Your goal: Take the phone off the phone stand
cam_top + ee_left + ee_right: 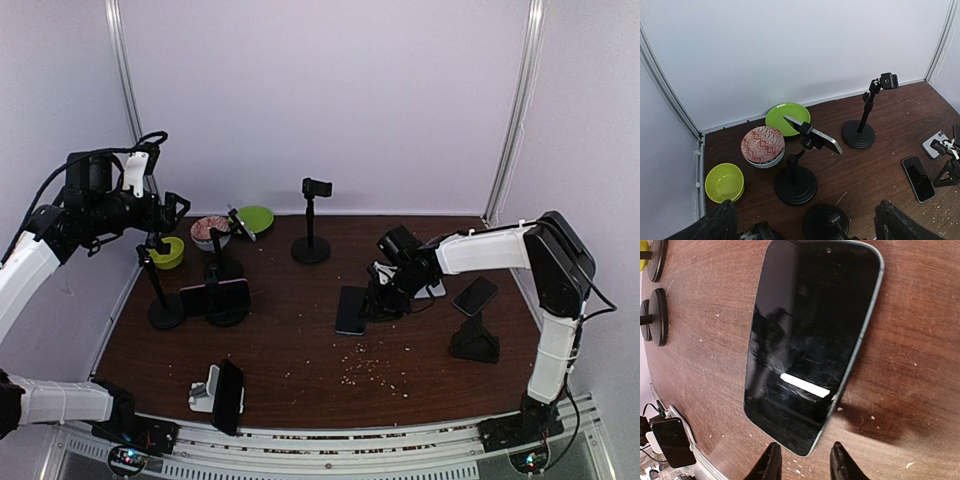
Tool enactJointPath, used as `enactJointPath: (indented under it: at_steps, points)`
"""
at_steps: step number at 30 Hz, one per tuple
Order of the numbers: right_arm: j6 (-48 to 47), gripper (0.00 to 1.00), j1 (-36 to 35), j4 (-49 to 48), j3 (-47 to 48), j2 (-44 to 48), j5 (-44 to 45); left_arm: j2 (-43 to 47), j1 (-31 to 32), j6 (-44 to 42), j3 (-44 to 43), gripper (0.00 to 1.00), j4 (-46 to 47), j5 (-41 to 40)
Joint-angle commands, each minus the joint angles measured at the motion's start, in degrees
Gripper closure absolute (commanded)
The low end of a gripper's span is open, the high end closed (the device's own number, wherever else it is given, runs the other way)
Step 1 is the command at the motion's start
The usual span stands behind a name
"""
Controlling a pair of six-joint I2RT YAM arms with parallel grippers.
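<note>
Phone (351, 310) is lying flat, dark screen up, on the brown table (300, 350), off any holder, toward the arm bases from the tall clamp stand (312, 225) and slightly to its right. Right gripper (802, 464) is hanging low over the end of the phone that points away from the tall stand. Its two black fingertips (771, 466) are showing a narrow gap and sitting just past that end; they are gripping nothing, and the wrist view is showing bare wood between them. Left gripper (807, 227) is hovering high, well to the left of the tall stand, with its fingers spread wide and nothing in them. Beneath it, left of the tall stand, another stand (795, 182) is carrying a tilted phone (815, 135). A green plate (787, 117), a red patterned bowl (762, 145) and a green bowl (725, 181) are lying farther left again. Well right of the tall stand and nearer the bases, a tripod (474, 345) is propping up a dark phone (474, 296). Pale crumbs (370, 365) are lying scattered on the wood beyond the flat phone, on the bases' side of the tall stand.
</note>
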State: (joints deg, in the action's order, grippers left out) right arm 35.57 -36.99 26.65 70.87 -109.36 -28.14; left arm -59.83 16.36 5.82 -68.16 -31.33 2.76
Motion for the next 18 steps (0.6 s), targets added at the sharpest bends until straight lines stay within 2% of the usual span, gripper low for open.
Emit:
enactJointPath:
  at_steps: [1,13,15,18]
  points:
    - [-2.3,0.61,-0.4,2.4,0.9,3.4,3.7,0.4,0.3,-1.1,0.4,0.02,2.9,0.4]
    - [-6.6,0.4,-0.6,7.3,0.0,14.2,11.9,0.4,1.0,-2.5,0.4,0.02,2.8,2.8]
    - [-7.2,0.34,-0.6,6.1,-0.5,16.1,12.0,0.2,1.1,-2.9,0.4,0.02,2.7,2.2]
    - [-7.4,0.2,-0.7,3.2,-2.2,19.3,12.0,0.1,1.5,-3.6,0.5,0.02,2.6,2.5]
